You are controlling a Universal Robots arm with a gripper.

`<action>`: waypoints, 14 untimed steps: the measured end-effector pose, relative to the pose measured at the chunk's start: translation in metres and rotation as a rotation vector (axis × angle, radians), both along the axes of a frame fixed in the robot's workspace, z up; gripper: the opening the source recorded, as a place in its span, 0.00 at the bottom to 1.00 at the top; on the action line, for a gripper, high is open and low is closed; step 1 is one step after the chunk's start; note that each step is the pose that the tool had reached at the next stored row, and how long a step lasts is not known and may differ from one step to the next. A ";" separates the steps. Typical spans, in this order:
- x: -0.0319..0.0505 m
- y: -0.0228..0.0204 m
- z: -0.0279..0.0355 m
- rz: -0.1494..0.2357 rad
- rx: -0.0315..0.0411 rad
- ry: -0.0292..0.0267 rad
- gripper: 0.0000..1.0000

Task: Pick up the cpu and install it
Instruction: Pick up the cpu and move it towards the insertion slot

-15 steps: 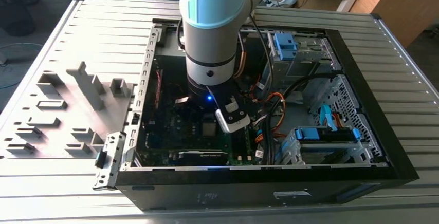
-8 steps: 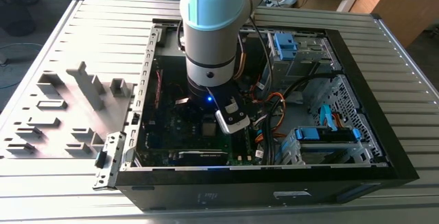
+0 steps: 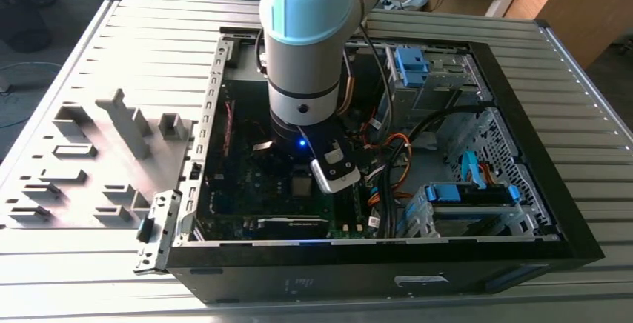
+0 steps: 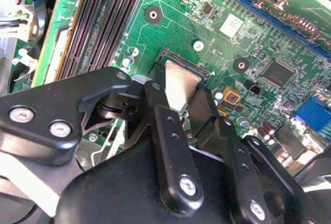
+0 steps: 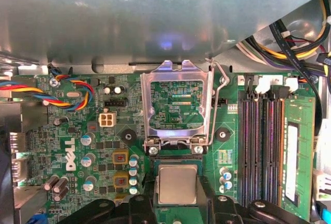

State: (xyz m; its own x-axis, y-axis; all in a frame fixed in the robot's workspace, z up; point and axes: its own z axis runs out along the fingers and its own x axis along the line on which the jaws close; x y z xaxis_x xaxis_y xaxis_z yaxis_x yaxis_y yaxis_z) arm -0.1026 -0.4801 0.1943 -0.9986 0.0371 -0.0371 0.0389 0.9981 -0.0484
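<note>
The cpu [image 5: 177, 178], a small square chip with a pale silver top, lies level in or just over the dark socket [image 5: 175, 158] on the green motherboard. My gripper [image 5: 177, 192] is part open around it, one black finger beside each of two opposite edges. The socket's metal load plate [image 5: 176, 105] stands swung open beyond the chip, its lever [image 5: 221, 87] raised. In the second wrist view the cpu [image 4: 181, 81] sits between the black fingers [image 4: 160, 118] of the gripper [image 4: 180, 99], over the socket [image 4: 178, 60]. In the exterior view the arm [image 3: 302, 78] reaches straight down into the open computer case [image 3: 554, 212].
Black memory slots [image 5: 261, 146] and a green memory stick [image 5: 297, 151] run beside the socket. Coloured cables [image 5: 51, 92] and a grey case wall [image 5: 155, 17] lie close by. Grey fixtures [image 3: 109, 152] stand on the slatted table [image 3: 594, 115] at the exterior view's left.
</note>
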 end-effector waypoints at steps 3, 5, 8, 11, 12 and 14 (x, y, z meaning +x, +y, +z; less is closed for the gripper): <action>0.0000 0.0000 -0.0002 0.000 0.0001 -0.0001 0.46; 0.0001 0.0001 -0.0013 0.000 0.0005 -0.0003 0.52; 0.0000 0.0000 -0.0028 0.000 0.0000 0.0000 0.52; 0.0000 0.0000 -0.0032 0.000 0.0002 -0.0001 0.52; 0.0001 0.0000 -0.0034 0.000 0.0003 -0.0002 0.52; 0.0002 0.0000 -0.0034 0.000 0.0001 -0.0001 0.52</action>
